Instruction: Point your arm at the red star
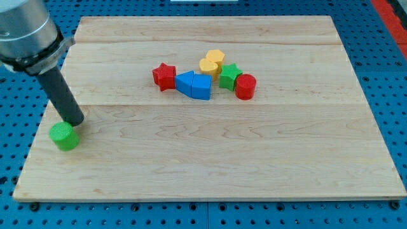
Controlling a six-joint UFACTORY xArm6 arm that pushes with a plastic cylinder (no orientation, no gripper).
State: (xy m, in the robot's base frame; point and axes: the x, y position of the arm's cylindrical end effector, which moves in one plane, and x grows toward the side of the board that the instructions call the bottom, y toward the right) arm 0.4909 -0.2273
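My tip sits near the view's left edge of the wooden board, just above and to the right of the green cylinder, close enough that I cannot tell whether the two touch. There is no claw on this rig, only the straight dark rod, so nothing opens or closes and nothing is held. Well off to the right of my tip and somewhat toward the view's top lies the cluster, and its nearest member is the red star, my target. Touching the star on its far side from my tip are the blue blocks, then further right the two yellow blocks, the green star and the red cylinder. I judge the approach has not really begun. The next move calls for a clean diagonal slide up and right, with open board in between, stopping just short of the star's near side so I don't shove it into the blue blocks.
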